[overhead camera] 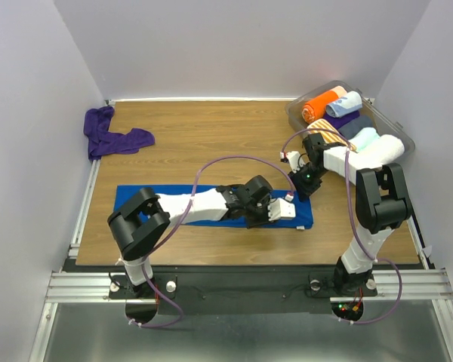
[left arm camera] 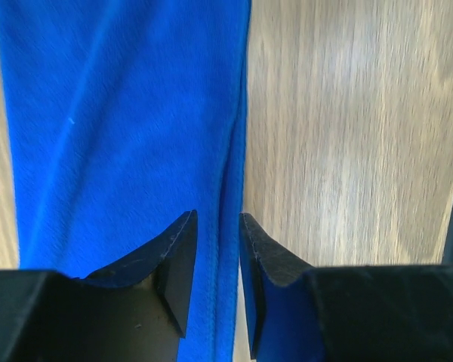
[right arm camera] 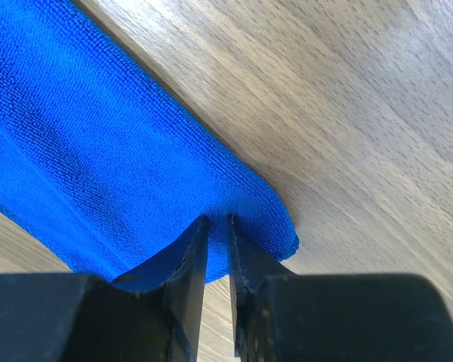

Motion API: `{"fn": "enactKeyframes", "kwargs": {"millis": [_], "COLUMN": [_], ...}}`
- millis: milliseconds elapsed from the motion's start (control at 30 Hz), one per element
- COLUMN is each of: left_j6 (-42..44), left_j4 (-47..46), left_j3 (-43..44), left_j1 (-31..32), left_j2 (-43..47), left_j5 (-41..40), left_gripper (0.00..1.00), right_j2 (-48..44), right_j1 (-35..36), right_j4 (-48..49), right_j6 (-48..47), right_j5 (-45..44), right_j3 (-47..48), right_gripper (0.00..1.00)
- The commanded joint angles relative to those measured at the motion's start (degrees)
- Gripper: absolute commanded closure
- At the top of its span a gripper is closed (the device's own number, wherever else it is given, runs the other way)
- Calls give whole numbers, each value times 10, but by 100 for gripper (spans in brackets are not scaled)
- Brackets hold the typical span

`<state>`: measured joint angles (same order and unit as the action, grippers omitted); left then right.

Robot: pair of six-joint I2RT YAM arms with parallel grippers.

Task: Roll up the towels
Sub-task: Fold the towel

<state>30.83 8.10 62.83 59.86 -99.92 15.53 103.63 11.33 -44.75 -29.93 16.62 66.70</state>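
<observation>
1. Spread flat and unrolled across the table (overhead camera: 211, 143), just ahead of both arm bases: the blue towel (overhead camera: 125, 199) (left arm camera: 121, 113) (right arm camera: 98, 151), a long narrow strip.
2. Over the blue towel's right end: the left gripper (overhead camera: 285, 211) (left arm camera: 219, 219), its arm stretched along the strip from the left end.
   - Stands with jaws a little apart, astride one long edge of the blue towel.
   - Shows blue cloth under one finger, bare wood under the other, and cloth lying flat in the gap.
   - Clamps nothing, as far as the wrist view tells.
3. At the far corner of that same right end: the right gripper (overhead camera: 302, 185) (right arm camera: 217, 220), close beside the left one.
   - Holds its jaws almost together, with only a thin slit between them.
   - Meets the blue towel's end hem with its tips, just beside the rounded corner.
   - Cannot tell whether any cloth is pinched in the slit.
4. Well apart from the blue towel, beyond its left end and toward the back wall: the purple towel (overhead camera: 113, 136), a crumpled, unrolled heap.
5. Beyond the blue towel's right end, further back: a clear bin (overhead camera: 293, 115), packed with rolled cloths in orange, pale blue, white and stripes.
</observation>
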Motion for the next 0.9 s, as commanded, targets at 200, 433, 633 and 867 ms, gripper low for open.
{"fn": "enactKeyframes", "kwargs": {"millis": [200, 433, 633, 867], "left_j6": [9, 18, 16, 19], "left_j4": [-18, -19, -24, -23], "left_j3": [41, 39, 38, 37], "left_j1": [11, 11, 11, 11], "left_j2": [-26, -42, -48, -46], "left_j5": [3, 5, -1, 6], "left_gripper": [59, 59, 72, 97], "right_j2": [34, 35, 35, 36], "right_j1": [5, 5, 5, 4], "right_j4": [28, 28, 28, 28], "right_j6": [-5, -8, -9, -10], "right_j5": [-7, -9, -9, -12], "right_j3": [-18, -18, -19, -17], "right_gripper": [78, 78, 78, 78]}}
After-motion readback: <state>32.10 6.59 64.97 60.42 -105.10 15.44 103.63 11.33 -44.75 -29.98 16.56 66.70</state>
